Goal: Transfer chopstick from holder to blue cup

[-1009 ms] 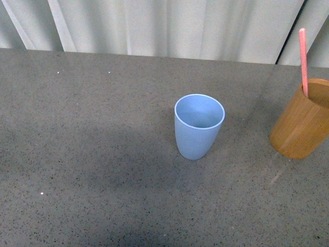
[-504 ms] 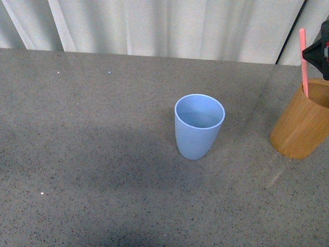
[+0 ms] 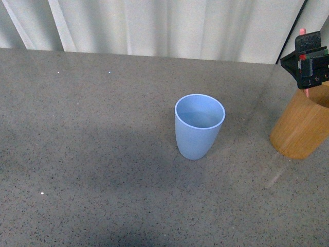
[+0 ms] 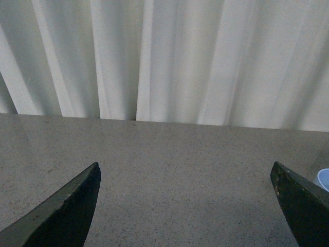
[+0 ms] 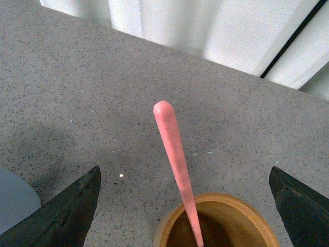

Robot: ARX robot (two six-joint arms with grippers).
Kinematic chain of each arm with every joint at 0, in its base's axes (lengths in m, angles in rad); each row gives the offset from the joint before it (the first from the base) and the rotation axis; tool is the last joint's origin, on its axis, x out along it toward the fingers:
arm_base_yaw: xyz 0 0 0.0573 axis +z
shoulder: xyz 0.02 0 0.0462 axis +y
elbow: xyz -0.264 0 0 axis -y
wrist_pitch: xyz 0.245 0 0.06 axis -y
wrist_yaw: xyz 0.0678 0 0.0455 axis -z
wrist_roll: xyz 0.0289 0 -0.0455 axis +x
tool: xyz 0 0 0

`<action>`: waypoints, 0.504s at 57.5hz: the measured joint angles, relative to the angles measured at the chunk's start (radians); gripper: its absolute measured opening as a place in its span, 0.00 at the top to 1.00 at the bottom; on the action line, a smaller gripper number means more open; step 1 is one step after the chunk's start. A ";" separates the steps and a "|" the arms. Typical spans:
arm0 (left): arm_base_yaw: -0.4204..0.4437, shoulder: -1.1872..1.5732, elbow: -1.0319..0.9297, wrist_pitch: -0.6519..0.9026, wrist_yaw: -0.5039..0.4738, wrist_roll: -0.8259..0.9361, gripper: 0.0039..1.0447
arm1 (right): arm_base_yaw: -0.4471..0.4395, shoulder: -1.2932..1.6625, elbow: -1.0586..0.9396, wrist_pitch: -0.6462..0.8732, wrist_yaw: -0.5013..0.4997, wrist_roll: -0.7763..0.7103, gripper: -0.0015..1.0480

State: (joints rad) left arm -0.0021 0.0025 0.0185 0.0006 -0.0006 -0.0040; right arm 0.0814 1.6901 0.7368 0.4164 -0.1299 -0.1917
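The light blue cup [image 3: 199, 126] stands upright and empty mid-table. At the right edge stands the orange-brown holder [image 3: 302, 128], with the pink chopstick [image 3: 302, 32] leaning inside it. My right gripper [image 3: 310, 60] hovers just above the holder's rim and hides most of the stick. In the right wrist view the chopstick [image 5: 174, 146] rises from the holder [image 5: 257, 222] between the wide-open jaws of the right gripper [image 5: 185, 172], touching neither finger. The blue cup's edge [image 5: 14, 203] shows beside one finger. My left gripper [image 4: 185, 172] is open over bare table, with a sliver of the blue cup [image 4: 324, 178] at the frame's edge.
The grey speckled tabletop [image 3: 92, 154] runs back to a white pleated curtain [image 3: 154, 25]. A dark vertical gap in the curtain [image 3: 290, 36] sits behind the holder.
My right gripper has come in from the right edge and now stands over the holder, covering the chopstick's upper length. Cup, holder and chopstick have not moved.
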 joint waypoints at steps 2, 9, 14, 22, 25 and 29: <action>0.000 0.000 0.000 0.000 0.000 0.000 0.06 | 0.000 0.007 0.000 0.005 0.000 0.003 0.10; 0.000 0.000 0.000 0.000 0.000 0.000 0.06 | 0.003 0.031 0.005 0.014 -0.002 0.013 0.10; 0.000 0.000 0.000 0.000 0.000 0.000 0.06 | 0.003 0.045 0.014 0.017 -0.003 0.013 0.10; 0.000 0.000 0.000 0.000 0.000 0.000 0.06 | 0.003 0.057 0.032 0.023 -0.004 0.013 0.28; 0.000 0.000 0.000 0.000 0.000 0.000 0.06 | 0.003 0.064 0.040 0.029 -0.005 0.013 0.38; 0.000 0.000 0.000 0.000 0.000 0.000 0.06 | 0.003 0.076 0.053 0.036 -0.007 0.016 0.54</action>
State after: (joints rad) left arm -0.0021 0.0025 0.0185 0.0006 -0.0006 -0.0040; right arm 0.0841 1.7664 0.7902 0.4526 -0.1368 -0.1761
